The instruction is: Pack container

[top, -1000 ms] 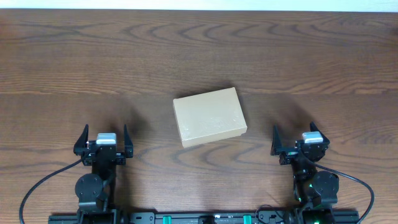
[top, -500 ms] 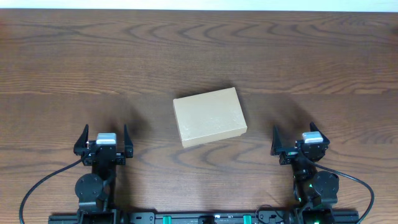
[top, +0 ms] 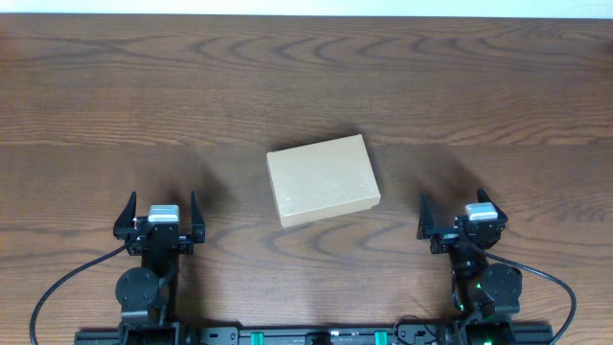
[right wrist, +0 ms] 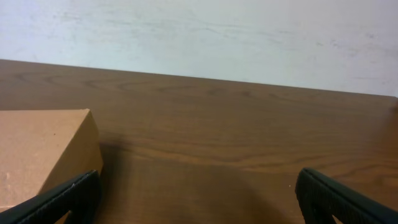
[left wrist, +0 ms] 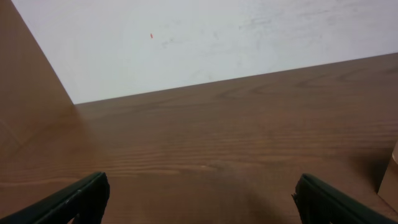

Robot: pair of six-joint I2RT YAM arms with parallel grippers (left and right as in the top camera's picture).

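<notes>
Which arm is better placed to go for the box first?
Right, probably. The right tool sits nearer the closed box than the left tool; the right wrist view shows the box's corner close by, the left only a sliver.

There is one cardboard container point(top: 322, 179), at centre frame. There are two end effectors: the left end effector point(top: 162, 201) at lower left and the right end effector point(top: 453, 201) at lower right. There is one wooden counter point(top: 306, 77).
</notes>
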